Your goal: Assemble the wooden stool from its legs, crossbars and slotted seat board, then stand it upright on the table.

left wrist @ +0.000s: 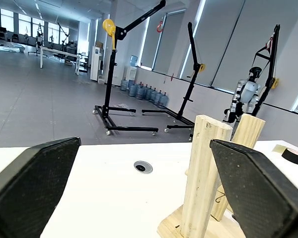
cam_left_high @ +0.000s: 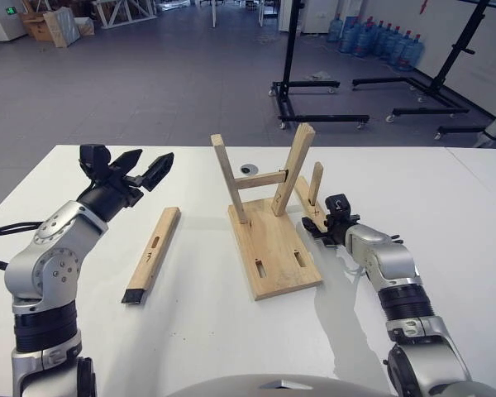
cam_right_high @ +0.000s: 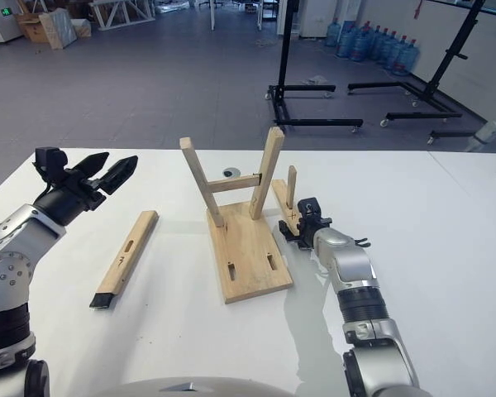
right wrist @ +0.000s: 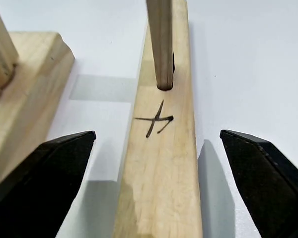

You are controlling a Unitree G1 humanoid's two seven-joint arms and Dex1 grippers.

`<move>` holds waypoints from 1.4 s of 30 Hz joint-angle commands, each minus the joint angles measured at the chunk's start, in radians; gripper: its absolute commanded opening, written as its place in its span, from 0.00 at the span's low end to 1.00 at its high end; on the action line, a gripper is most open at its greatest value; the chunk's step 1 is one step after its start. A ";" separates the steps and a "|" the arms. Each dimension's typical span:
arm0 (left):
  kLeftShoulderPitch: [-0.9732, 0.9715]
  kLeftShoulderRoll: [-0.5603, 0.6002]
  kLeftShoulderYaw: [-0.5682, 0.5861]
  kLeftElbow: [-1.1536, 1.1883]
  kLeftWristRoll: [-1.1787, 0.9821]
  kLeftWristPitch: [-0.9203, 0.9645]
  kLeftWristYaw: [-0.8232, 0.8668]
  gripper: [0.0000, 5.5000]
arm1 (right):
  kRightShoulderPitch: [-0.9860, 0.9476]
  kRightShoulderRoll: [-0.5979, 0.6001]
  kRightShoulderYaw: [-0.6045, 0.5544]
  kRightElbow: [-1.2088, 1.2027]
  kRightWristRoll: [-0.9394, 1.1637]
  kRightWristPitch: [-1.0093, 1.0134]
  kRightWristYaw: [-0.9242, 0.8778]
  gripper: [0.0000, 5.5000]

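Leg (right wrist: 161, 173) just right of seat board (cam_left_high: 274, 241), straddled by spread right gripper (right wrist: 156, 133), left gripper (cam_left_high: 153, 159) also spread: skewed closing could dislodge its upright crossbar (right wrist: 160, 44).

Seat board (cam_left_high: 279, 258) flat, two legs (cam_left_high: 230, 180) upright; loose leg (cam_left_high: 153, 252) left, crossbarred leg (right wrist: 161, 168) right.

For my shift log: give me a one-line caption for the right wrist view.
Right gripper, open, straddles the marked leg lying on the table, a crossbar upright in its slot, seat board beside.

Gap btwn loose leg (cam_left_high: 153, 252), seat board (cam_left_high: 279, 275)
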 commanded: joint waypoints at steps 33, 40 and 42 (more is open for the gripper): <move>-0.271 0.121 0.084 0.159 -0.768 0.406 -0.243 0.87 | -0.122 -0.440 -0.526 -0.592 0.935 0.320 0.556 0.37; -0.377 0.014 -0.036 0.246 -0.906 0.399 -0.140 0.87 | -0.099 -0.229 -0.295 -0.659 1.096 0.334 0.427 0.37; -0.381 -0.001 -0.051 0.253 -0.917 0.391 -0.116 0.87 | -0.101 -0.205 -0.287 -0.660 1.123 0.323 0.400 0.37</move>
